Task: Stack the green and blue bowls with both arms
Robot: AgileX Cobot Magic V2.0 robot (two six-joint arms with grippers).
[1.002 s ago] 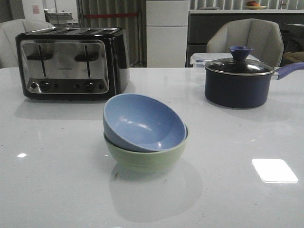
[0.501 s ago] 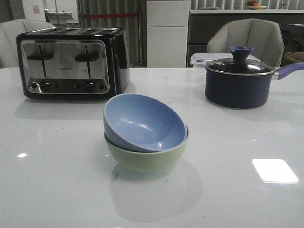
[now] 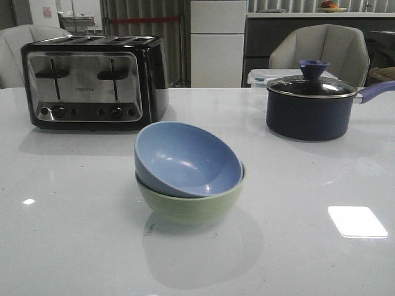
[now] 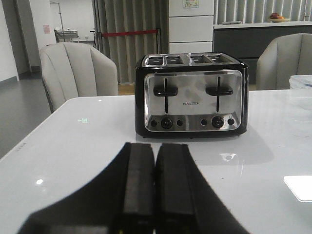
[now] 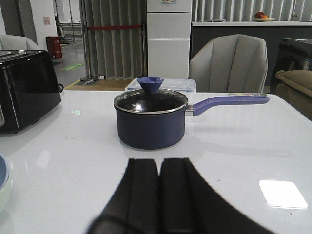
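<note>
- Left gripper (image 4: 155, 195): fingers pressed together, empty, above the table (image 3: 74, 234), facing the toaster.
- Right gripper (image 5: 160, 195): fingers pressed together, empty, facing the pan.
- Green bowl (image 3: 191, 206): upright mid-table.
- Blue bowl (image 3: 185, 159): nested in green, tilted, mouth opening toward the camera and slightly right.
- Toaster (image 4: 192, 95): back left, label reads "FINETEK".
- Pan (image 5: 151, 119): back right, lid on, handle pointing right.
</note>
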